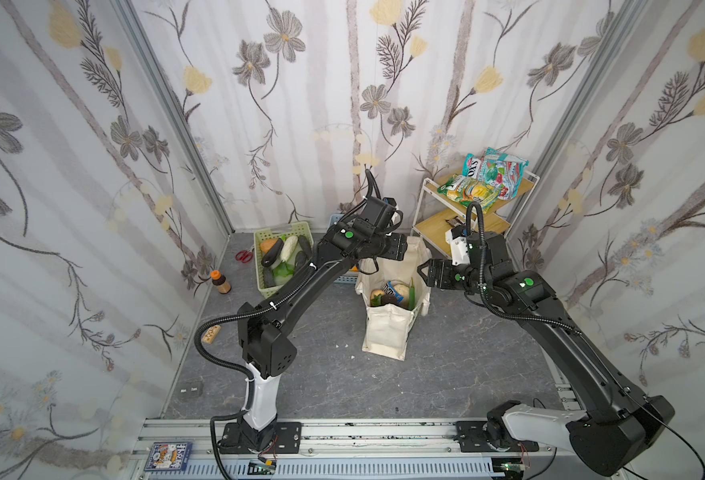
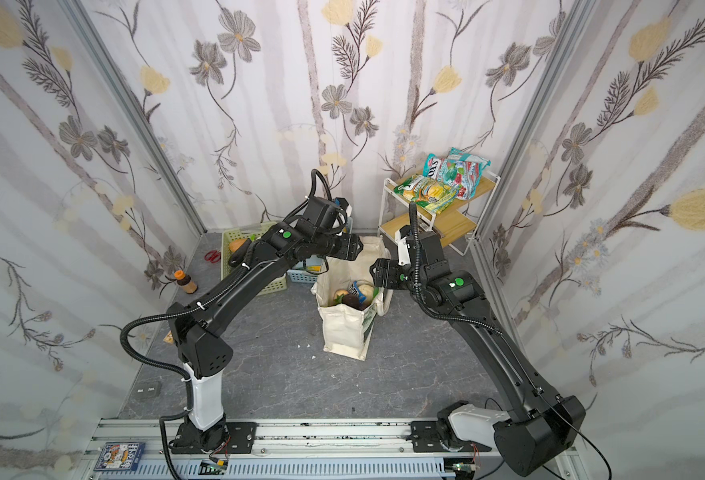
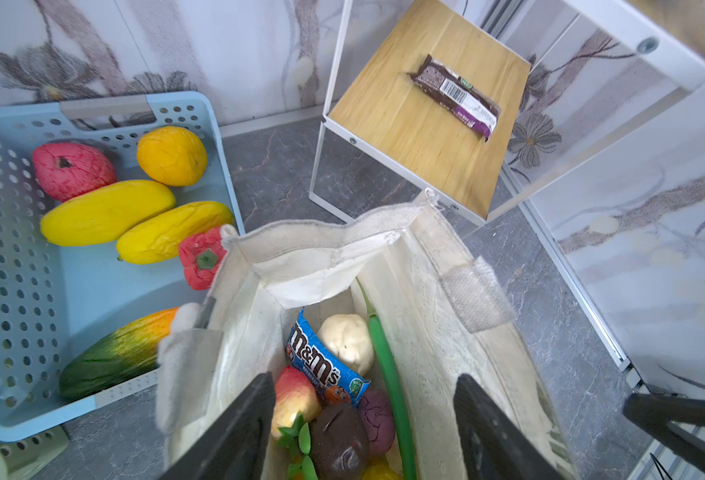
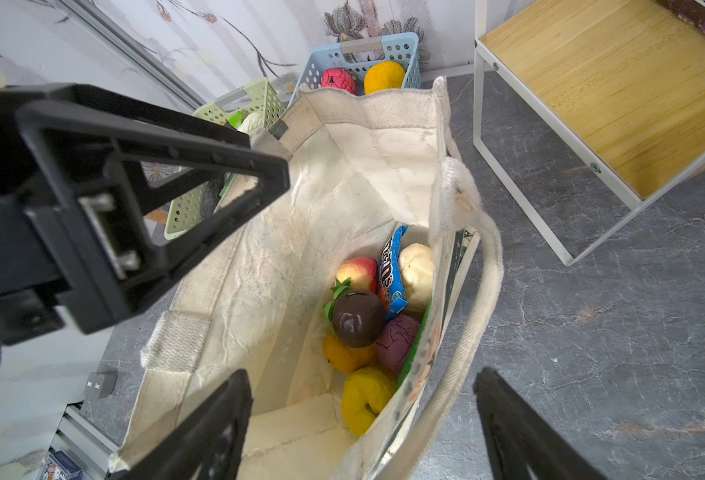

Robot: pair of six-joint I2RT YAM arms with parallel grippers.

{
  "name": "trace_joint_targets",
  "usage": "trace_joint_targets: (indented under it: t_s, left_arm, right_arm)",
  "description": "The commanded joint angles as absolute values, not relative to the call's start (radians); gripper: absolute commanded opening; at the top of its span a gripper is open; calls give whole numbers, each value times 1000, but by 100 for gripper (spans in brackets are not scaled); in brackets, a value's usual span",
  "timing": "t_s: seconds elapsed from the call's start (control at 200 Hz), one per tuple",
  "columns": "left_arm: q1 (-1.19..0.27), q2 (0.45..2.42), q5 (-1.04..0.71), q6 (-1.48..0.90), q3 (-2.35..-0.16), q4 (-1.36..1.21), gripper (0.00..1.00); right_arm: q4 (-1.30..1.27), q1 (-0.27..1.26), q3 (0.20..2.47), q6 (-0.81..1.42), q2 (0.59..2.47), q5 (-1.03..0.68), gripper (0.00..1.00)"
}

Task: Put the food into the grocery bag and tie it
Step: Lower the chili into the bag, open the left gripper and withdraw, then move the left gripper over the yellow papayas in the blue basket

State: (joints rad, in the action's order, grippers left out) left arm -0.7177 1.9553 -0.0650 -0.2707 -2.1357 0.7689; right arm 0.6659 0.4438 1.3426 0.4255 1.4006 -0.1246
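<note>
Left wrist view: how much is in my bag (image 3: 425,266)?

Several pieces lie at the bottom: a blue candy packet (image 3: 326,365), an apple (image 3: 294,399) and a cream ball (image 3: 347,340) among them. The bag stands upright and gaping on the floor (image 1: 321,382), between your two arms.

And my grippers?

Your left gripper (image 3: 365,379) hangs over the mouth, jaws well apart, nothing in them. Your right gripper (image 4: 363,373) is just as wide and empty on the opposite side, above one handle (image 4: 481,299).

What's left?

By my reckoning you're about midway. Yellow fruit (image 3: 105,212) and a red pepper (image 3: 201,257) sit in the blue basket (image 3: 72,291) just beside the bag. More vegetables (image 1: 286,249) fill the green basket (image 1: 283,228), and a chocolate bar (image 3: 454,95) lies on the shelf (image 3: 392,124). Nothing is tied. The other handle probably hangs outside, but it's mostly hidden.

The room?

Grey marbled floor, flowered walls (image 1: 93,166) close on three sides. Scissors (image 1: 242,255) and a bottle (image 1: 220,281) sit by the left wall, well apart from the bag.
</note>
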Motion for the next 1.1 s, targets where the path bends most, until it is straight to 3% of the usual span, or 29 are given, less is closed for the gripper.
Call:
trace_joint_targets:
  t_s: [0.0, 0.19, 0.55, 0.819, 1.099]
  left_arm:
    - [-697, 1930, -10, -294, -2155, 813, 72]
    - [-625, 1905, 85, -324, -2143, 892, 75]
    - [-467, 1899, 64, -345, -1936, 777, 79]
    - [-437, 2051, 59, -315, -2009, 761, 84]
    - [-426, 2206, 54, -270, -2116, 757, 83]
  right_arm:
    - [612, 442, 1354, 417, 1402, -141, 84]
    - [617, 443, 1382, 409, 1413, -155, 84]
    - [619, 444, 1381, 403, 1410, -168, 84]
    - [627, 457, 1389, 413, 1405, -172, 84]
    - [672, 594, 1537, 422, 1484, -84, 84]
